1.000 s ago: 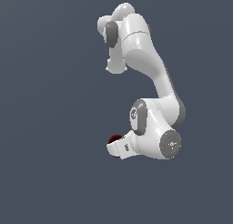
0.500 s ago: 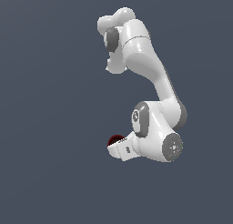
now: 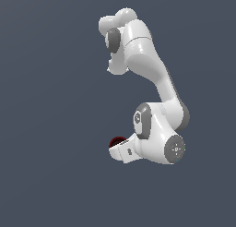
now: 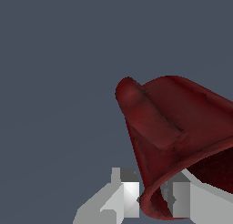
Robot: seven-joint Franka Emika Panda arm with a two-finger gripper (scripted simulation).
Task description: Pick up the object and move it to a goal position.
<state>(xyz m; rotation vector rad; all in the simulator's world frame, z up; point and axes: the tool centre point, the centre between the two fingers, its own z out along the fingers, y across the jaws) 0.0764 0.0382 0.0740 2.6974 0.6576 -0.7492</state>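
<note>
Wrist view: gripper (image 4: 150,198) clamped on the mug (image 4: 182,127) rim, one finger (image 4: 127,193) outside, the other inside the wall. Thin-edge pinch near the handle; the mug could pivot or slide out if the arm swings fast. In the exterior view the mug (image 3: 117,141) barely peeks past the hand, off the arm (image 3: 147,69). No goal marker visible.

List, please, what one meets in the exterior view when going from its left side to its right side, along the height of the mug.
Bare dark grey background → dark red mug, only partly showing → white pincer block → round wrist joint of the white arm → bare background again.
</note>
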